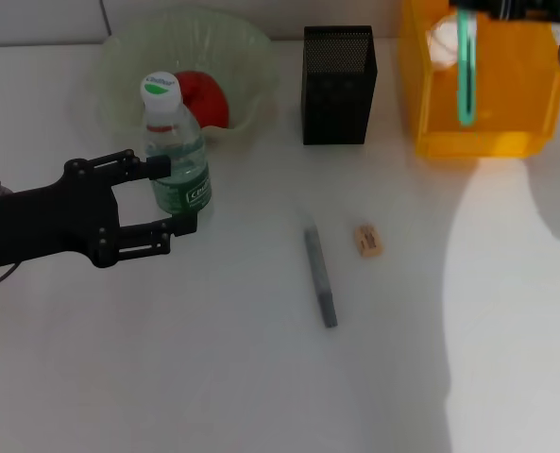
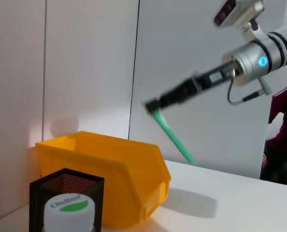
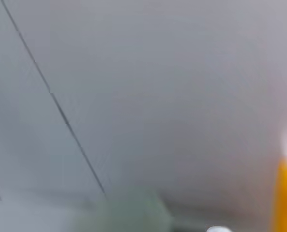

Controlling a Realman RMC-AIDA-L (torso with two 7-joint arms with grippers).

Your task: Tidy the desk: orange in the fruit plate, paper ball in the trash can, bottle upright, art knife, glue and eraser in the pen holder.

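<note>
Notes from the desk, quick rundown. Found the black left gripper (image 1: 171, 196) reaching in level from the left edge, forearm stretched low over the white table (image 1: 213, 377). Had its claw clamped on the lower half of the clear plastic water bottle (image 1: 176, 156) with the green label and white cap, one finger on each side. Saw that bottle standing upright, just in front of the pale green fruit plate (image 1: 251, 57), with the reddish round orange (image 1: 204, 94) sitting inside it.

Spotted the right gripper (image 2: 153, 104) up high at the far right, arm held out straight and angled down over the yellow plastic bin (image 1: 487, 123). Looked pinched tight on the top end of a long green stick (image 1: 464, 66), hanging tilted above the bin. Could also make out a white crumpled paper ball (image 1: 440, 38) down in the bin's back corner.

Noticed the black mesh pen holder (image 1: 339, 85) standing between plate and bin. Found a slim grey pen-shaped art knife (image 1: 320, 276) lying flat in the middle of the table, and a small tan eraser (image 1: 367, 240) just beside it, not touching. Couldn't get anything useful out of the right wrist view, just blur.
</note>
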